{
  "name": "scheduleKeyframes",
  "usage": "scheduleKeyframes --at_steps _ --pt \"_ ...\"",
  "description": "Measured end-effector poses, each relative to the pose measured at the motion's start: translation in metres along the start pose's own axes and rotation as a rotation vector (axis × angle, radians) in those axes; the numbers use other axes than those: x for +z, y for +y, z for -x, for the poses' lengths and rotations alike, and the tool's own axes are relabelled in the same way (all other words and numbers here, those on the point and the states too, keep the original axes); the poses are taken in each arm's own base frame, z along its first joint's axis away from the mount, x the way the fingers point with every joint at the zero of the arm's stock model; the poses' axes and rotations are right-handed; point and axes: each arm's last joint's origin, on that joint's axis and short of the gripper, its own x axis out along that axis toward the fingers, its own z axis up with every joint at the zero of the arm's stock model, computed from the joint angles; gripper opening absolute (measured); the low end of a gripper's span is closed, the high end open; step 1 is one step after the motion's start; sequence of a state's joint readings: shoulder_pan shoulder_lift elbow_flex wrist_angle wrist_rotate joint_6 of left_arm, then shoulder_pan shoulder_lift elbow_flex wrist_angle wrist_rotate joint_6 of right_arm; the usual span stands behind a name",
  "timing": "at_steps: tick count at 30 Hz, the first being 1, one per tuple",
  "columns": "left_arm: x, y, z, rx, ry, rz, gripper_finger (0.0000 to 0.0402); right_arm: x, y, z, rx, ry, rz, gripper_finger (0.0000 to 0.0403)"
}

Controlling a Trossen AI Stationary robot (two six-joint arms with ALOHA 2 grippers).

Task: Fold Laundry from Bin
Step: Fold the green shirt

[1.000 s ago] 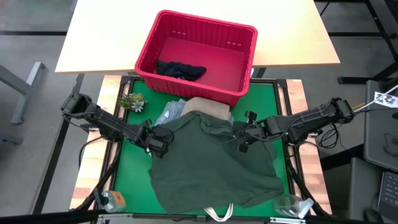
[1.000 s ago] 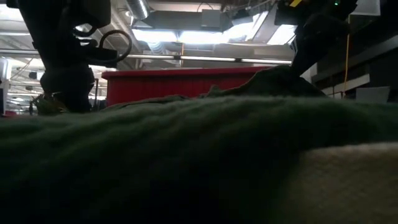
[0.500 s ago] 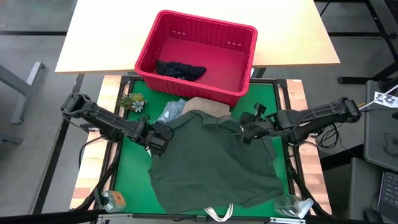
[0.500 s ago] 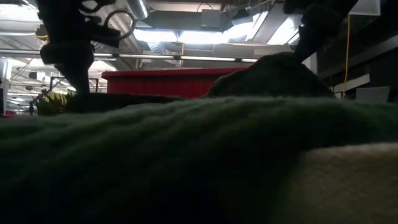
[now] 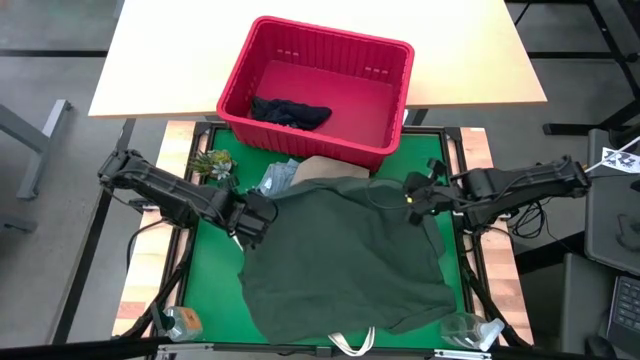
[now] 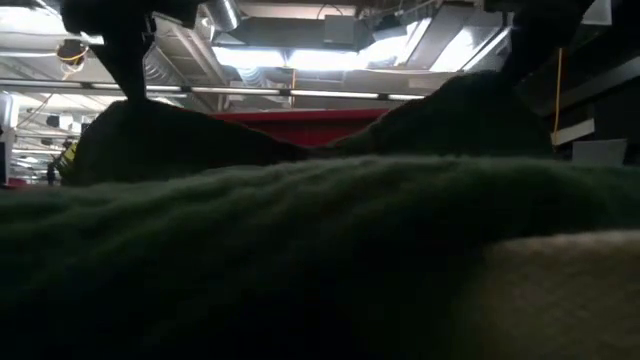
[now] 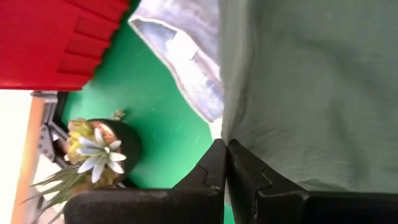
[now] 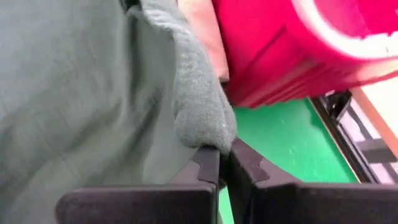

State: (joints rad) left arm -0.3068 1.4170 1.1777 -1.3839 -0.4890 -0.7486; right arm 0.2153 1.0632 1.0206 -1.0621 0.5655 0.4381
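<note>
Nearest me, at the front edge of the green mat, lie a pale strap loop and two clear bottles, none of them part of this job. Just beyond them the olive shirt covers most of the mat, and I have it by both upper corners. My left gripper is clamped on the shirt's left edge; in my left wrist view the fingers meet with cloth pinched between them. My right gripper is closed on a bunched fold at the shirt's upper right, which my right wrist view shows gathered at the fingertips. From table height both pinched corners rise as two dark humps above the rest of the cloth.

I judge this the spreading step: one garment is out of the bin and gripped, not yet flat or folded. Next I would lift both corners together and draw them apart evenly so the shirt hangs or lies smooth, keeping my grip firm so neither corner slips, and taking care not to drag what lies beneath.

Past my grippers, jeans and a beige cloth poke out from under the shirt's top edge, with a small potted plant to their left. Farthest off, the red bin straddles the mat's back edge and the pale table, one dark garment lying inside.
</note>
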Motion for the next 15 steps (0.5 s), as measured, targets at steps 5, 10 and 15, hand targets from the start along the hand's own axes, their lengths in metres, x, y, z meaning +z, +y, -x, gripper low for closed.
scheduleKeyframes --at_steps 5,10,15 --pt "-0.004 -0.008 0.011 -0.083 0.016 -0.031 0.0 -0.009 -0.003 0.003 0.067 0.098 0.031 0.0012" --pt "-0.016 -0.022 0.02 -0.199 0.066 -0.064 0.0 -0.018 -0.004 0.005 0.153 0.23 0.066 0.0012" --pt "-0.024 -0.039 0.029 -0.313 0.038 -0.099 0.0 -0.027 -0.006 0.007 0.196 0.362 0.075 0.0012"
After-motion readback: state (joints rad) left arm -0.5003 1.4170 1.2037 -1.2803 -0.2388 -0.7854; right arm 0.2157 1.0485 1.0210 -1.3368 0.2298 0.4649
